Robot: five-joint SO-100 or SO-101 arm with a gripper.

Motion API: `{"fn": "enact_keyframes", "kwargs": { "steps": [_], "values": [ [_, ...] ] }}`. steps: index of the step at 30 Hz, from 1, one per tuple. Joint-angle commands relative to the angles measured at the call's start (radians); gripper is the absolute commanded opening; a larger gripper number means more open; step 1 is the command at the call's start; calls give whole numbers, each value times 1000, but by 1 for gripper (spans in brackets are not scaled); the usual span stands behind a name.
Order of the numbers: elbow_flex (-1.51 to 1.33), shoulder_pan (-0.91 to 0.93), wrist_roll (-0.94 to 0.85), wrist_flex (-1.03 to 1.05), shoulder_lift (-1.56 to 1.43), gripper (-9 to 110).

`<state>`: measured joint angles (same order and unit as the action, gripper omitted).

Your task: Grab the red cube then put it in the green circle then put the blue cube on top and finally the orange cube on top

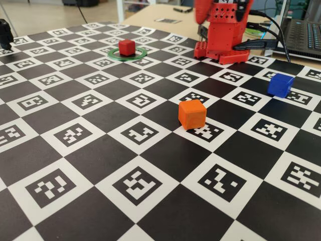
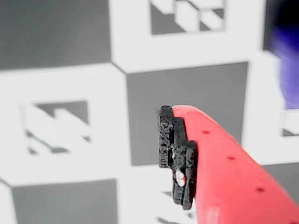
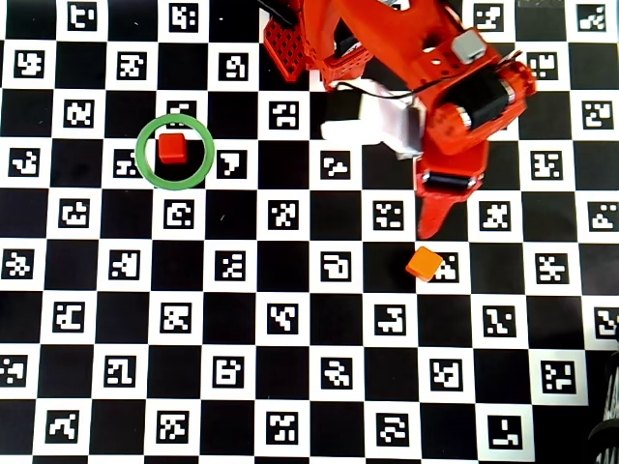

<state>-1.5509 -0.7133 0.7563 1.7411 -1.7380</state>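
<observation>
**Gripper held above the checkered mat, near the orange cube**

The gripper (image 3: pixel 430 227) is seen pointing down over the mat; only one red finger with a black ribbed pad (image 2: pixel 177 156) is shown in the wrist view, so its opening cannot be told, and nothing is seen held. The matte blue cube (image 2: pixel 286 60) is blurred at that view's right edge. In the overhead view the rounded orange cube (image 3: pixel 424 263) lies just below the tip, while the red cube (image 3: pixel 172 148) sits inside the thin green circle (image 3: pixel 145 164), well apart to the left. The marker-printed mat (image 1: pixel 100 201) is flat.
</observation>
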Motion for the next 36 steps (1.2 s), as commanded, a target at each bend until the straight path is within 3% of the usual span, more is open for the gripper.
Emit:
{"fn": "enact_keyframes", "kwargs": {
  "steps": [1,9,22,30,36],
  "values": [
    [52,-156,61,67,-14,48],
    [-41,-339,156,-18,-123,49],
    [-380,-380,295,-268,-331,56],
    [-348,-472,354,-287,-195,59],
    [-426,-515,402,-443,-77,59]
  ]
}}
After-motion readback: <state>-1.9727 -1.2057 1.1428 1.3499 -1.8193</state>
